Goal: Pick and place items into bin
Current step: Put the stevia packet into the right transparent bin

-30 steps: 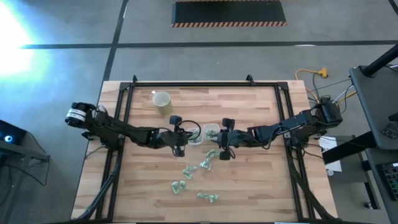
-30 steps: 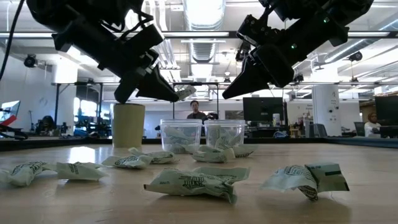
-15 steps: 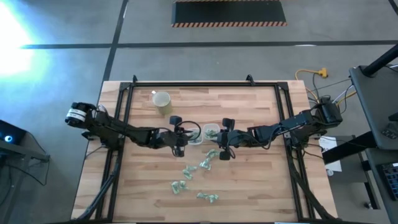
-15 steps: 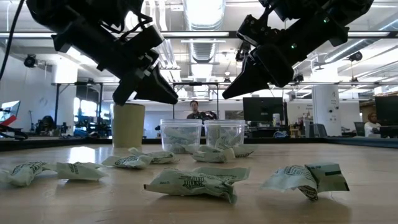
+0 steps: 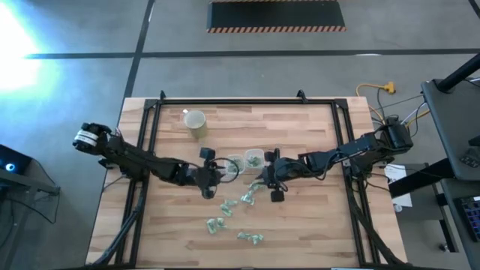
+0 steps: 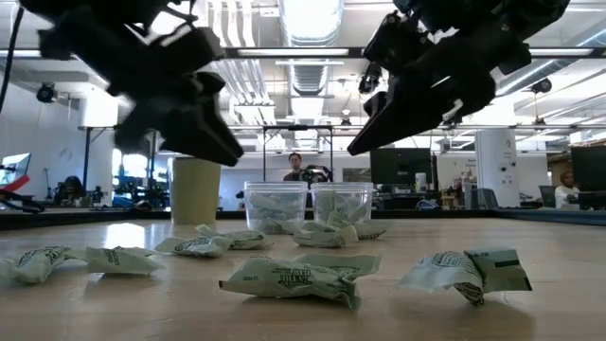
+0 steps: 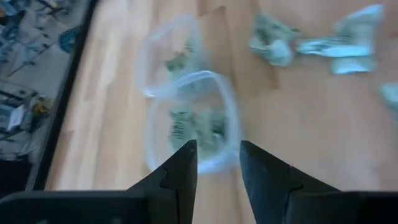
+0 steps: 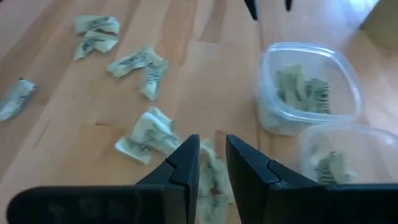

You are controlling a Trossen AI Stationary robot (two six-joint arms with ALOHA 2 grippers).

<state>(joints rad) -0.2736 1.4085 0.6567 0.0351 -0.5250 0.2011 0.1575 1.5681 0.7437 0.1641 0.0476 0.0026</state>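
**Two arms meet by the clear bins**

Two clear bins stand side by side in the middle of the wooden table (image 5: 315,225). The left bin (image 5: 235,163) and the right bin (image 5: 253,157) each have some green-and-white packets inside.

The left gripper (image 5: 209,182) hangs just beside the left bin, on the side away from the right bin. Its jaws are a little way apart and hold nothing. In the left wrist view, a bin with packets (image 7: 193,127) shows right past the two dark fingers (image 7: 181,167).

The right gripper (image 5: 271,182) hangs just beside the right bin, on the near side of it. Its jaws are narrow, with a small gap, and nothing sits between them. One packet (image 8: 148,138) lies on the table just ahead of its fingers (image 8: 186,163), and part of another shows through the gap.

More loose packets (image 5: 223,215) lie scattered on the table, nearer the front edge than the bins. A beige cup (image 5: 196,123) stands well apart from the bins, toward the far left corner.
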